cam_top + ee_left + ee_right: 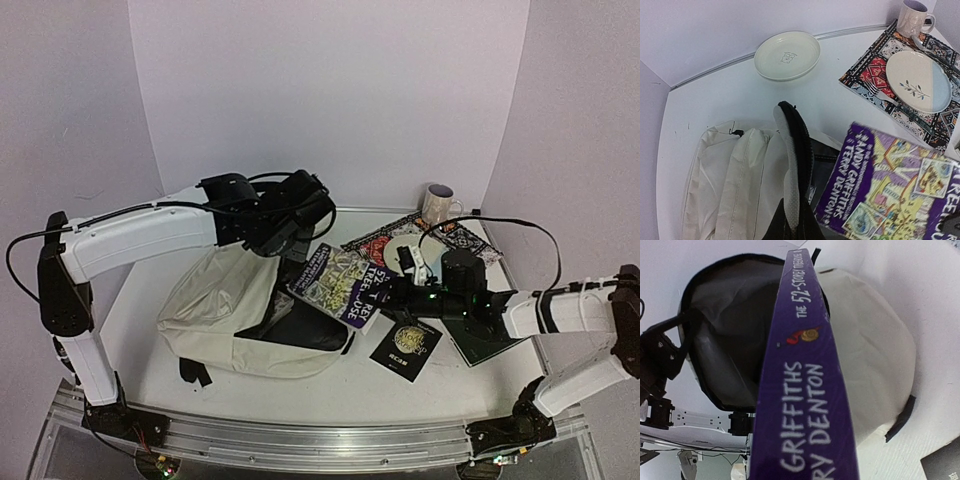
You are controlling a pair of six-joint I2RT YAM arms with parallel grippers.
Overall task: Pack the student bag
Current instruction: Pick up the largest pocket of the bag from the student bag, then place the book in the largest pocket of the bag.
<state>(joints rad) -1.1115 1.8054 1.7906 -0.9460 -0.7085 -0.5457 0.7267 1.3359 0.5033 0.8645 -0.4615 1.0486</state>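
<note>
Bag lying open on desk, left of centre, left jaws fully closed, pinching its lifted rim, right jaws gripping purple book at narrow gap, book tilting over bag mouth.

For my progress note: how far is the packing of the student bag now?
Done: the student bag lies open, its rim pinched up by the left claw. In hand: the right claw holds the purple Treehouse book over the opening, not yet inside. Left: the book must go in; a black card and a dark book lie outside on the table.
</note>
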